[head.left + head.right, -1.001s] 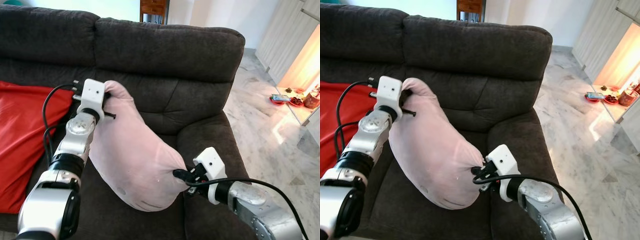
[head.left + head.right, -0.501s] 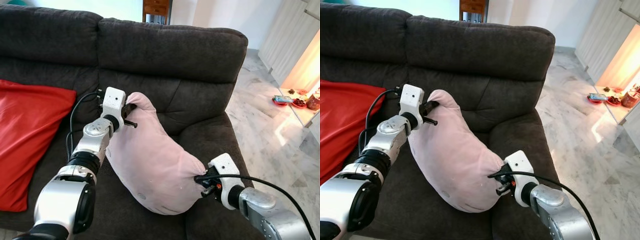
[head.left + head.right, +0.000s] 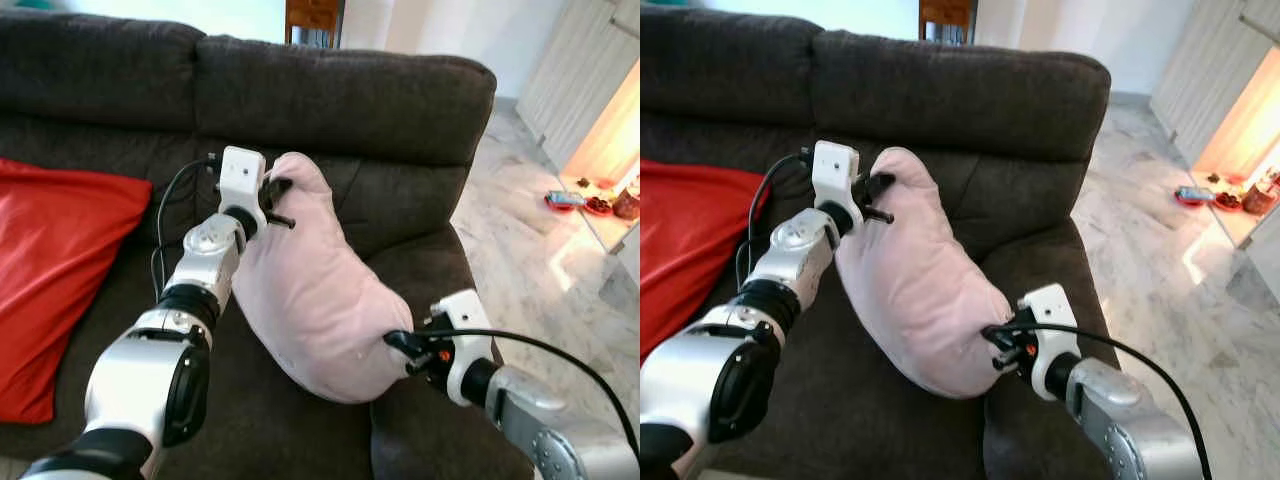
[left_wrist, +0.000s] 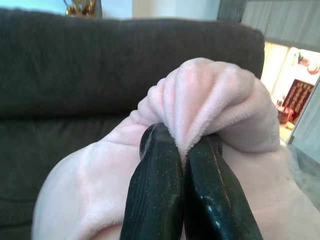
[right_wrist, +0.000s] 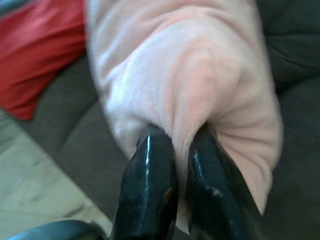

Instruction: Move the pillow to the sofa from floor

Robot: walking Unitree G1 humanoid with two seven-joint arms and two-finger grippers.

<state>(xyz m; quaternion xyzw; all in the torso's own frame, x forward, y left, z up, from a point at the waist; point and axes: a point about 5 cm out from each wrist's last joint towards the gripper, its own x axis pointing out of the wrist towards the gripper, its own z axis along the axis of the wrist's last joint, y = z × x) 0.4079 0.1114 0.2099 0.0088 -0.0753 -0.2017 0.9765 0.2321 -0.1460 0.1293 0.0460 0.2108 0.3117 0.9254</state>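
Pink pillow (image 3: 315, 290) is in the air above the dark grey sofa (image 3: 340, 100), slanting diagonally; upper end is held up in front of the backrest, lower end is held above the seat cushion beside the right armrest; both arms have hold of it.

Left gripper (image 3: 272, 200) is at the pillow's upper corner, in front of the backrest; jaws clamped tight on a bunched fold of the plush fabric; in the left wrist view the two black fingers (image 4: 155, 200) are pressed together with the fold pinched between them and puffing out above.

Right gripper (image 3: 405, 350) is at the lower end, just above the seat near the armrest; jaws narrow, holding a pinch of pillow cover; right wrist view shows the fingers (image 5: 147, 190) almost touching with pink fabric caught in the slit.

Red cushion (image 3: 55, 270) lies on the sofa's left seat, well apart from the pillow; marble floor (image 3: 545, 250) to the right of the sofa; a low shelf with small items (image 3: 590, 200) further right, too small to tell what they are.
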